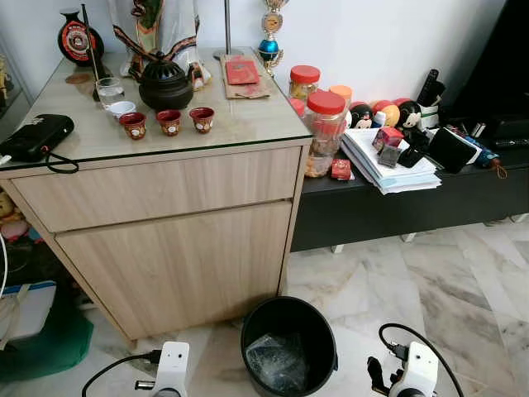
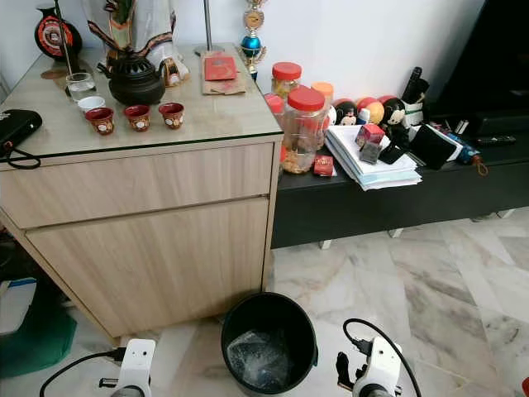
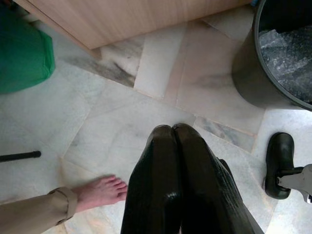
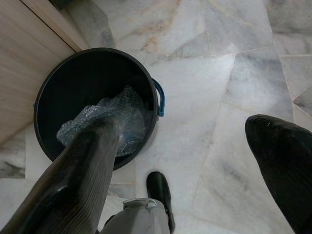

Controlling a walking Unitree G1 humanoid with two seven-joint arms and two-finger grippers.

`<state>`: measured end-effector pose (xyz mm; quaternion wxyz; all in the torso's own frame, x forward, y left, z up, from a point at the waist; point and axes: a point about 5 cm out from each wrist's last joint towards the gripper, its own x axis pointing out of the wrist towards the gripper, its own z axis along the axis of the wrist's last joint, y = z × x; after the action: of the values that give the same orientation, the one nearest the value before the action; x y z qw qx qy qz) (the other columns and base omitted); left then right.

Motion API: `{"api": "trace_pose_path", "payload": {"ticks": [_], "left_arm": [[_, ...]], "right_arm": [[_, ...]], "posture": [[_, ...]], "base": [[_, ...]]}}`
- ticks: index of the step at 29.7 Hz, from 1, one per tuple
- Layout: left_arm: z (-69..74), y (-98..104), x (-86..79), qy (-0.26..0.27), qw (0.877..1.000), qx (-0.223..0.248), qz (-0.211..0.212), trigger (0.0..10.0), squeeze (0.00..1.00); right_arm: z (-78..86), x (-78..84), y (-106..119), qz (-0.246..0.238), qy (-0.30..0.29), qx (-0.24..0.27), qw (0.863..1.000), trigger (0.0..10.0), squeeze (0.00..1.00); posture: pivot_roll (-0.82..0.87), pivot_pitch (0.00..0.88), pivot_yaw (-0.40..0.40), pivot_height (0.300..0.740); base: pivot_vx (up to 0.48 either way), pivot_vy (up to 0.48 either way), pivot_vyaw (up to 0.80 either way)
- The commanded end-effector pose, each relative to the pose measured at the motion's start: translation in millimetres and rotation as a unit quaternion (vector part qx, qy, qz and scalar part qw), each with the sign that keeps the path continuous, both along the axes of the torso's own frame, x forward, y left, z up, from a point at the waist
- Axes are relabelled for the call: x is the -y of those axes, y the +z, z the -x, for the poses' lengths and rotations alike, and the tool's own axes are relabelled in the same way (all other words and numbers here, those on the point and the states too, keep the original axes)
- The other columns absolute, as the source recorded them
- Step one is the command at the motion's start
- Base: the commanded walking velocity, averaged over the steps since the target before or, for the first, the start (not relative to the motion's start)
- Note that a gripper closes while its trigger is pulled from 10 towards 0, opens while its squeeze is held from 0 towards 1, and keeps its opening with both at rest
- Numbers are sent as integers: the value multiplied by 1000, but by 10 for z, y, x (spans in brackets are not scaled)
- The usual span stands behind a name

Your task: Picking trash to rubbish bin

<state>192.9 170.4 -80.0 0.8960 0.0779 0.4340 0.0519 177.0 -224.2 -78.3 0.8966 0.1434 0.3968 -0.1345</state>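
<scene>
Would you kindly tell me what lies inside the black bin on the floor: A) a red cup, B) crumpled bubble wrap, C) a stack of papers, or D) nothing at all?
B: the black bin holds crumpled clear bubble wrap, seen from above in the right wrist view.

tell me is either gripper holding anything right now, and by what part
Nothing is held. The left gripper has its fingers shut together with nothing between them; the right gripper is wide open and empty above the floor beside the black bin, bubble wrap inside it.
</scene>
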Motion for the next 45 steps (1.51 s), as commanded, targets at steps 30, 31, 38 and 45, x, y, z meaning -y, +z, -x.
{"api": "trace_pose_path", "payload": {"ticks": [30, 31, 38, 45], "left_arm": [[15, -12, 24, -22, 1000, -7, -7, 10000, 0], [15, -12, 25, -23, 1000, -8, -7, 10000, 0], [27, -20, 48, -27, 1000, -10, -3, 10000, 0], [32, -23, 56, -26, 1000, -11, -1, 10000, 0]], "right_arm": [[-21, 18, 18, 6, -3, 9, 1000, 10000, 0], [-21, 18, 19, 6, -3, 9, 1000, 10000, 0], [-14, 18, 17, 7, -4, 10, 1000, 10000, 0], [-18, 14, 19, 8, -4, 13, 1000, 10000, 0]], "posture": [[-89, 0, -77, 740], [-89, 0, -77, 740], [-93, 0, -75, 740], [-92, 0, -78, 740]], "base": [[0, 0, 0], [0, 0, 0], [0, 0, 0], [0, 0, 0]]}}
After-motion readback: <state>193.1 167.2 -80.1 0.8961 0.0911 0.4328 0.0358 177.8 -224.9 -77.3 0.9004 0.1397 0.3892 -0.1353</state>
